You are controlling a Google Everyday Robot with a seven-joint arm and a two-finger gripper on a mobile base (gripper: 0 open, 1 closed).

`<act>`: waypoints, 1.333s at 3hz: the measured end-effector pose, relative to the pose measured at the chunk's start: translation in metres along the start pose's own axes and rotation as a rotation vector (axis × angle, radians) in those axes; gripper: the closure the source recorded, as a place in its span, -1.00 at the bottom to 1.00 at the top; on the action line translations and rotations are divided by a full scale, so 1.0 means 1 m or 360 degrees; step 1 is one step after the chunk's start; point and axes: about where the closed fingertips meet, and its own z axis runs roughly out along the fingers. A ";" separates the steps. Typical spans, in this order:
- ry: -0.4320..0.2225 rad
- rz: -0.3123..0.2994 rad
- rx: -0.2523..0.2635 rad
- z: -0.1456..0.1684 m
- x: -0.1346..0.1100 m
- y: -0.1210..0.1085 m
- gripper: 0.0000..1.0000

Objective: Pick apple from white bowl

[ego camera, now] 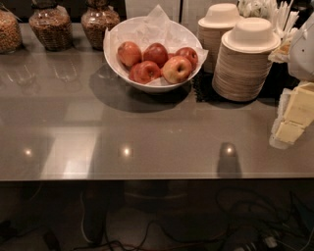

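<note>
The white bowl (114, 55) stands at the back middle of the grey counter, lined with crinkled white paper. Several apples lie in it. The apple (176, 69) with the pale yellow-orange patch sits at the bowl's front right, touching darker red apples (146, 71) to its left and behind it. My gripper (290, 123), cream and white, is at the right edge of the camera view, well above the counter. It is well to the right of the bowl and in front of the stacked bowls, and holds nothing that I can see.
Two stacks of small beige disposable bowls (244, 61) stand just right of the white bowl. White cutlery (274, 12) is behind them. Three glass jars (50, 27) line the back left. The counter's front edge (147, 177) runs across, with cables on the floor below.
</note>
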 end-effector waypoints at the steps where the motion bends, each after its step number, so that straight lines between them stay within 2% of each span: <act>1: 0.0000 0.0000 0.0000 0.000 0.000 0.000 -1.00; 2: -0.0068 -0.0016 0.0052 0.000 -0.007 -0.006 -1.00; 3: -0.0225 0.0004 0.0111 0.012 -0.018 -0.017 -1.00; 4: -0.0427 0.0029 0.0193 0.034 -0.053 -0.042 -1.00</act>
